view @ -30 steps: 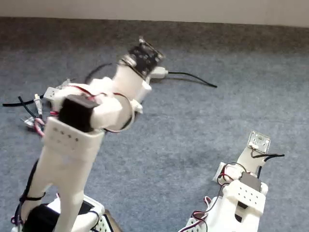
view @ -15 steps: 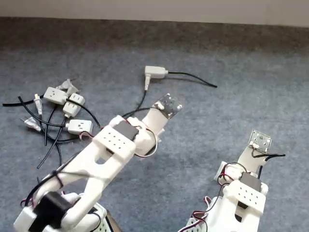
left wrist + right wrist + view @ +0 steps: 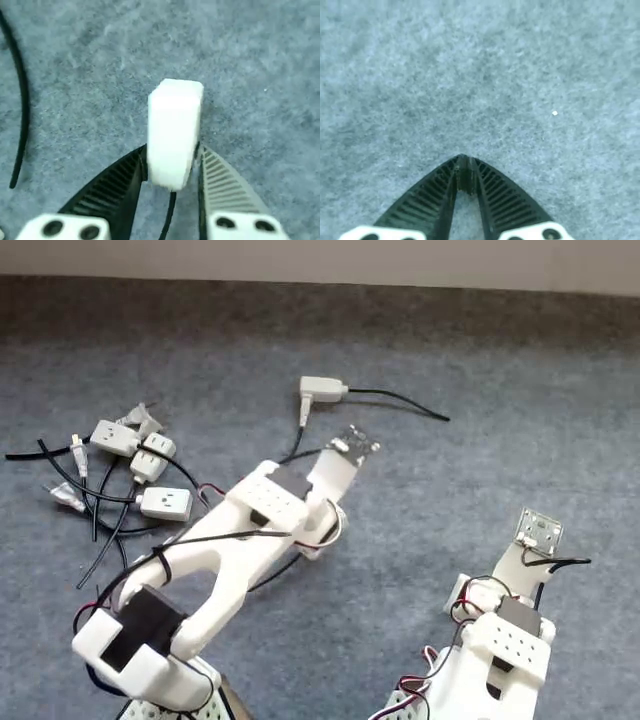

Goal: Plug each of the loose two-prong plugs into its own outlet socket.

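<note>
Now left hand [image 3: 171, 152] grips the white plug [image 3: 175, 117] by its cord end, nose free; right hand [image 3: 463, 167] clenched empty, five o'clock.

Smooth white plastic connector [image 3: 174, 132]; rough, matt grey carpet cloth [image 3: 260, 60].

The left arm [image 3: 250, 540] has swung down from a raised pose to lie low over the carpet. Its gripper [image 3: 352, 446] now sits nearer and further right, uncovering the far white plug [image 3: 320, 390].
</note>
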Controlling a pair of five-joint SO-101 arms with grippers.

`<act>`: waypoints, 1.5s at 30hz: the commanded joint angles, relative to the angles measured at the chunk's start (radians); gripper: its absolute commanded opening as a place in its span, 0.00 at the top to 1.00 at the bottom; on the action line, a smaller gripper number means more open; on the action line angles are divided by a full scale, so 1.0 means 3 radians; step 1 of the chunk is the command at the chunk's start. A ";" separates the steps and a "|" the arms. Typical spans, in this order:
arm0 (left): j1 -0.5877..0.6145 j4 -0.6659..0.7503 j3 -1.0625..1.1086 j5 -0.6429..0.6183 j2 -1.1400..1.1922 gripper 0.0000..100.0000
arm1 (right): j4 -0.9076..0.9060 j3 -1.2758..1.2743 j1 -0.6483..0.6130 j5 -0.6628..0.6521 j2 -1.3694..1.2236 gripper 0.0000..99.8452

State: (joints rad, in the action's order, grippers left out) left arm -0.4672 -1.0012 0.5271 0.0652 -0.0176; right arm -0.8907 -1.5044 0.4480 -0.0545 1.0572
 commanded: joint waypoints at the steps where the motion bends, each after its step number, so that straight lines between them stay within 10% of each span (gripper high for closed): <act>1: 0.0105 -0.0353 -0.0355 -0.0082 -0.0141 0.79 | 0.0074 0.0013 0.0049 -0.0031 0.0013 0.99; 27: -0.0892 0.0051 0.0023 -0.0460 -0.0309 0.79 | 0.0074 0.0013 0.0049 -0.0031 0.0013 0.99; 45: 0.0054 -0.0389 -0.0724 -0.0005 -0.0274 0.79 | 0.0074 0.0013 0.0043 -0.0031 0.0013 0.99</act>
State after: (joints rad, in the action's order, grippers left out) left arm -0.4733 -1.1316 0.2969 0.0529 -0.0637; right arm -0.8907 -1.5044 0.4480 -0.0545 1.0572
